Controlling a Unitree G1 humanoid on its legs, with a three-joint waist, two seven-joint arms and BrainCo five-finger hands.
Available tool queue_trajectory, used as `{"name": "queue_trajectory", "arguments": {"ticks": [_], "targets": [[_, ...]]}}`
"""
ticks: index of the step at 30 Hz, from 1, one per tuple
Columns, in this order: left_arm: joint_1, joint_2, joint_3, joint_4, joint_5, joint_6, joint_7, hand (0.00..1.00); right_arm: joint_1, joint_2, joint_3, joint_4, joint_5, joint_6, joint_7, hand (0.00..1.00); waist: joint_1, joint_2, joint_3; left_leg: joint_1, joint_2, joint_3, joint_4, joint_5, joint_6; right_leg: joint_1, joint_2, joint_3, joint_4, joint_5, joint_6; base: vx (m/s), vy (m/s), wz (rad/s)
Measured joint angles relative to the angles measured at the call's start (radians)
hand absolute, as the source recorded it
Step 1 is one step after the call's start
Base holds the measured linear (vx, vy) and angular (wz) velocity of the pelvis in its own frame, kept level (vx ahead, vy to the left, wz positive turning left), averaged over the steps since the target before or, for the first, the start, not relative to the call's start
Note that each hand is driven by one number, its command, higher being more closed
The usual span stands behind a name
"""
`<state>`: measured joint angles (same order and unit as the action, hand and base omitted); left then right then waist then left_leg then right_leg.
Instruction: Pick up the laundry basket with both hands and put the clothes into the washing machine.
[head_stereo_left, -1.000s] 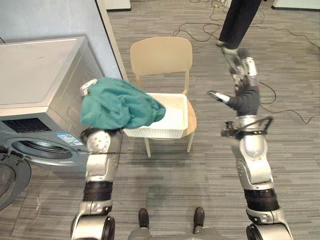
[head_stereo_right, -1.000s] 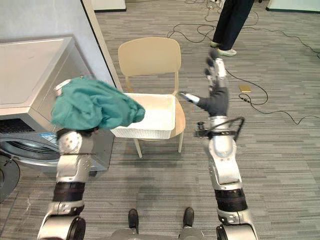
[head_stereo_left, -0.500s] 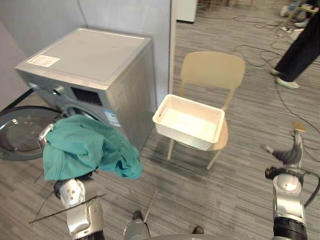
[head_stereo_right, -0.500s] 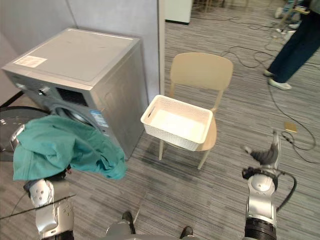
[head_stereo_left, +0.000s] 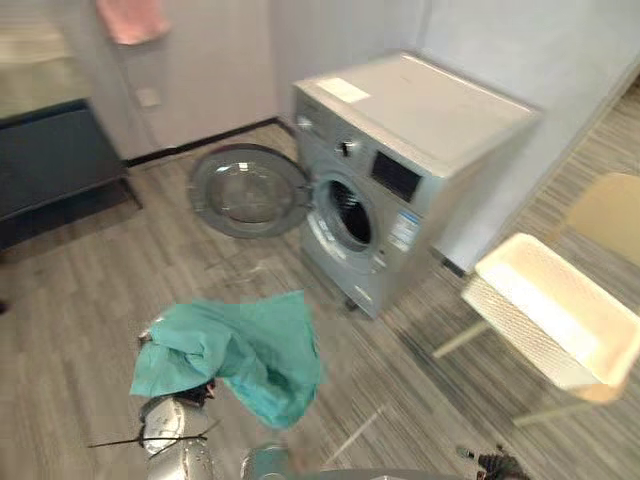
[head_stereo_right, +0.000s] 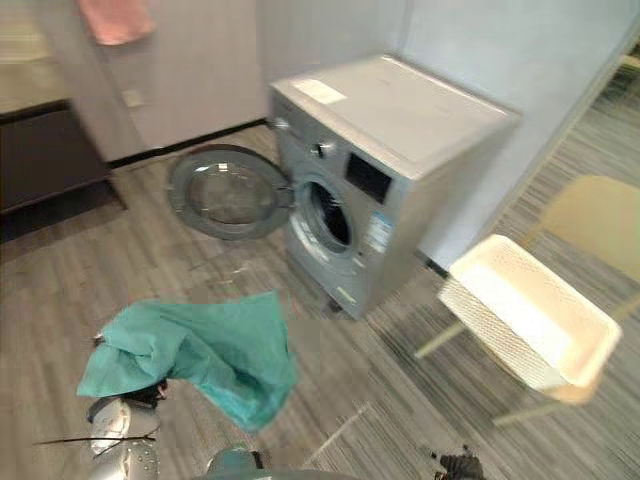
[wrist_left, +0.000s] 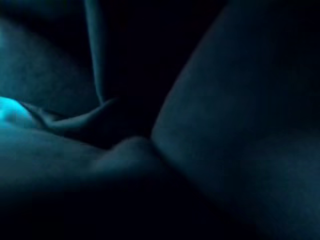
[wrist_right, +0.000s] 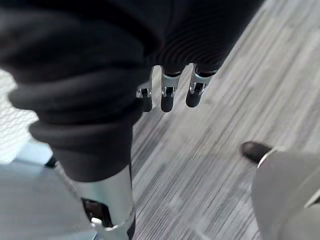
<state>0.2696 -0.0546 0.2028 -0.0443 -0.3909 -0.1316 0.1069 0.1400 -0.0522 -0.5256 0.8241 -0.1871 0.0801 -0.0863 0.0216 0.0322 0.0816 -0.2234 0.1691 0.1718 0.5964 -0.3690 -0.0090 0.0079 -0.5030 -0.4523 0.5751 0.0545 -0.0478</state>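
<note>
Floor (head_stereo_left: 70, 300): grey, streaked along its length, with finer stripes over by the chair (head_stereo_left: 608, 205).

Washer (head_stereo_left: 400, 170): silver, front-loading, set in the corner against pale walls (head_stereo_left: 220, 60). Its round door (head_stereo_left: 250, 190) is swung fully open to one side, and the drum mouth (head_stereo_left: 348, 212) shows dark.

Far wall: a dark low cabinet (head_stereo_left: 50, 160), a small wall plate (head_stereo_left: 150, 97) and a pink cloth (head_stereo_left: 130, 20) hanging high.

Basket (head_stereo_left: 555, 315): white mesh, sitting on the chair seat just beside the washer's flank, with neither hand on it.

Teal cloth (head_stereo_left: 235, 350): bunched and draped over the end of the left arm, held up off the floor in front of the washer, apart from the drum mouth and well apart from the basket.

Left hand: buried under the cloth, and its wrist view gives dark teal folds (wrist_left: 225, 125). Cannot tell its grip.

Right hand (wrist_right: 168, 95): hanging over the striped floor, fingers slack and straight, nothing in it.
</note>
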Motion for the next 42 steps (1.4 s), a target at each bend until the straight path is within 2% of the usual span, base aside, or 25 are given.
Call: {"name": "queue_trajectory", "arguments": {"ticks": [1,2,4,5,8,9,11,13,14,15,16,17,20,23,26,27,28,29,31,33,34,35,36,40,42], "targets": [[0.003,0.003,-0.018,0.000,0.000,0.000,-0.001,1.00,0.002,0.014,0.016,-0.015,0.003,0.000,0.002,0.00,-0.003,-0.004,0.000,0.007,-0.007,-0.022,-0.010,-0.001,0.015,-0.049,0.048,0.116,0.067,-0.079,0.051,0.03,0.154,1.23],[0.003,0.003,-0.040,-0.001,0.000,-0.002,-0.001,1.00,0.010,0.050,0.058,-0.037,0.023,-0.006,0.003,0.00,-0.005,-0.018,-0.001,0.031,-0.027,-0.043,-0.040,0.008,0.029,-0.131,0.159,0.263,0.174,-0.189,0.112,0.06,0.076,0.94],[0.007,0.006,-0.069,0.002,0.000,-0.004,-0.008,1.00,0.013,0.094,0.131,-0.047,0.042,-0.021,0.001,0.00,-0.007,-0.057,0.004,0.067,-0.052,-0.041,-0.074,0.009,0.030,-0.211,0.255,0.275,0.228,-0.287,0.121,0.09,0.027,0.82],[0.010,0.005,-0.093,0.004,0.000,-0.002,-0.015,1.00,0.021,0.118,0.170,-0.064,0.062,-0.029,0.000,0.00,-0.006,-0.072,0.009,0.091,-0.060,-0.035,-0.083,0.008,0.031,-0.239,0.283,0.187,0.203,-0.318,0.122,0.13,-0.064,0.56],[0.017,-0.002,-0.115,-0.002,0.004,0.011,-0.016,1.00,0.011,0.122,0.242,-0.092,0.073,-0.028,0.000,0.00,-0.003,-0.078,0.012,0.141,-0.074,-0.030,-0.109,-0.011,0.025,-0.255,0.286,-0.112,0.073,-0.318,0.103,0.25,-0.093,0.28],[0.017,-0.002,-0.115,-0.009,0.008,0.015,-0.016,1.00,0.007,0.121,0.261,-0.126,0.071,-0.028,-0.002,0.00,-0.003,-0.080,0.012,0.158,-0.074,-0.027,-0.112,-0.030,0.018,-0.246,0.274,-0.235,0.029,-0.319,0.052,0.29,-0.098,0.02],[0.014,-0.003,-0.122,-0.010,0.010,0.022,-0.016,1.00,0.005,0.120,0.285,-0.164,0.068,-0.029,-0.001,0.00,-0.005,-0.079,0.002,0.187,-0.053,-0.031,-0.112,-0.067,-0.003,-0.211,0.298,-0.287,-0.001,-0.354,-0.075,0.34,-0.105,-0.01],[0.000,-0.016,-0.147,0.012,0.015,0.039,-0.019,1.00,0.015,0.114,0.327,-0.178,0.065,-0.029,-0.001,0.00,-0.014,-0.049,-0.006,0.180,0.011,-0.023,0.000,-0.071,-0.018,-0.156,0.369,-0.317,-0.048,-0.377,-0.069,0.43,-0.105,0.14],[-0.008,-0.016,-0.157,0.017,0.010,0.050,-0.019,1.00,0.014,0.111,0.350,-0.180,0.060,-0.024,-0.003,0.00,-0.019,-0.035,-0.001,0.103,0.076,-0.017,0.230,0.006,-0.009,-0.103,0.423,-0.316,-0.089,-0.389,-0.083,0.39,-0.092,0.00],[-0.008,-0.016,-0.156,0.019,0.009,0.052,-0.019,1.00,0.013,0.112,0.358,-0.180,0.060,-0.024,-0.002,0.00,-0.015,-0.035,-0.001,0.094,0.087,-0.016,0.271,0.031,-0.004,-0.092,0.433,-0.310,-0.099,-0.389,-0.083,0.38,-0.080,-0.71],[-0.006,-0.016,-0.149,0.030,0.004,0.059,-0.019,1.00,0.012,0.113,0.389,-0.181,0.058,-0.023,-0.003,0.00,0.003,-0.035,0.000,0.064,0.136,-0.005,0.429,0.170,0.011,-0.039,0.473,-0.255,-0.141,-0.389,-0.083,0.39,-0.032,-1.29],[-0.003,-0.016,-0.140,0.046,-0.005,0.060,-0.019,1.00,0.005,0.123,0.413,-0.181,0.058,-0.023,-0.003,0.00,0.020,-0.026,-0.005,0.040,0.175,0.012,0.559,0.201,0.010,-0.002,0.493,-0.197,-0.161,-0.388,-0.083,0.37,0.006,-1.50],[0.006,-0.015,-0.130,0.064,-0.012,0.063,-0.019,1.00,-0.008,0.128,0.428,-0.176,0.030,-0.021,-0.004,0.00,0.021,-0.023,-0.017,-0.042,0.239,0.050,0.667,0.187,0.021,0.032,0.502,-0.078,-0.213,-0.385,-0.073,0.34,0.115,-1.33],[0.006,-0.006,-0.126,0.157,-0.031,0.074,-0.019,1.00,-0.042,0.122,0.475,-0.086,0.017,-0.016,-0.005,0.00,0.022,-0.035,-0.010,-0.082,0.247,0.074,0.497,0.153,0.035,0.089,0.487,0.060,-0.325,-0.336,-0.013,0.25,0.209,-1.07],[0.008,-0.006,-0.124,0.240,-0.032,0.088,-0.019,1.00,-0.058,0.121,0.538,-0.017,0.003,-0.017,-0.002,0.00,0.021,-0.053,0.005,-0.123,0.150,-0.003,0.206,0.124,0.001,0.130,0.425,0.164,-0.349,-0.322,0.016,0.30,0.404,-1.07],[0.008,-0.007,-0.126,0.270,-0.039,0.089,-0.019,1.00,-0.064,0.109,0.551,0.015,-0.014,-0.023,0.000,0.00,0.020,-0.037,0.005,-0.122,0.089,-0.088,0.004,0.161,-0.038,0.126,0.402,0.210,-0.333,-0.327,0.059,0.24,0.489,-1.15],[0.009,-0.017,-0.132,0.296,-0.057,0.081,-0.018,1.00,-0.064,0.082,0.562,0.022,-0.021,-0.029,0.002,0.00,0.028,0.006,0.008,-0.080,0.070,-0.179,-0.203,0.277,-0.048,0.123,0.414,0.256,-0.321,-0.353,0.115,0.23,0.519,-1.31],[-0.010,0.004,-0.124,0.361,-0.083,0.077,-0.020,1.00,-0.078,0.086,0.575,0.065,-0.025,-0.032,0.001,0.00,0.026,0.011,0.029,-0.068,0.055,-0.200,-0.191,0.321,-0.139,0.126,0.395,0.313,-0.298,-0.382,0.161,0.19,0.450,-0.92],[-0.085,0.032,-0.100,0.495,-0.131,0.074,0.001,1.00,-0.094,0.097,0.604,0.082,-0.043,-0.047,0.003,0.00,0.018,-0.029,0.042,-0.046,0.000,-0.237,-0.180,0.314,-0.158,0.045,0.423,0.365,-0.255,-0.367,0.130,0.16,0.322,-0.64],[-0.118,0.027,-0.116,0.544,-0.147,0.066,0.001,1.00,-0.125,0.085,0.602,0.118,-0.053,-0.056,0.002,0.00,0.016,-0.030,0.070,-0.072,-0.046,-0.344,-0.078,0.301,-0.177,0.036,0.405,0.432,-0.242,-0.361,0.136,0.04,0.161,-0.74],[-0.130,0.018,-0.122,0.574,-0.148,0.060,0.002,1.00,-0.142,0.090,0.602,0.137,-0.059,-0.059,0.001,0.00,0.016,-0.029,0.078,-0.097,-0.058,-0.381,-0.044,0.258,-0.174,0.006,0.398,0.488,-0.251,-0.355,0.148,-0.03,0.263,-1.26],[-0.140,0.000,-0.129,0.596,-0.149,0.052,0.006,1.00,-0.154,0.079,0.604,0.143,-0.059,-0.057,-0.001,0.00,0.014,0.006,0.071,-0.087,-0.036,-0.395,-0.078,0.170,-0.157,-0.051,0.414,0.542,-0.245,-0.350,0.161,-0.03,0.280,-1.24],[-0.157,-0.004,-0.132,0.606,-0.152,0.051,0.009,1.00,-0.163,0.076,0.605,0.144,-0.060,-0.057,-0.002,0.00,0.009,0.011,0.088,-0.101,-0.033,-0.381,-0.081,0.143,-0.161,-0.078,0.414,0.569,-0.239,-0.351,0.170,-0.07,0.305,-1.41],[-0.308,0.006,-0.170,0.627,-0.214,0.024,0.055,1.00,-0.211,0.075,0.688,0.094,-0.071,-0.051,-0.003,0.00,0.000,-0.036,0.162,-0.229,-0.038,-0.198,0.036,0.093,-0.090,-0.262,0.384,0.760,-0.240,-0.308,0.200,-0.11,0.309,-1.28],[-0.424,0.014,-0.173,0.640,-0.260,-0.004,0.100,1.00,-0.258,0.075,0.743,0.093,-0.082,-0.044,-0.006,0.00,0.000,-0.048,0.188,-0.282,-0.020,-0.075,0.118,0.038,-0.033,-0.346,0.363,0.849,-0.265,-0.199,0.265,-0.06,0.403,-1.58]]}}
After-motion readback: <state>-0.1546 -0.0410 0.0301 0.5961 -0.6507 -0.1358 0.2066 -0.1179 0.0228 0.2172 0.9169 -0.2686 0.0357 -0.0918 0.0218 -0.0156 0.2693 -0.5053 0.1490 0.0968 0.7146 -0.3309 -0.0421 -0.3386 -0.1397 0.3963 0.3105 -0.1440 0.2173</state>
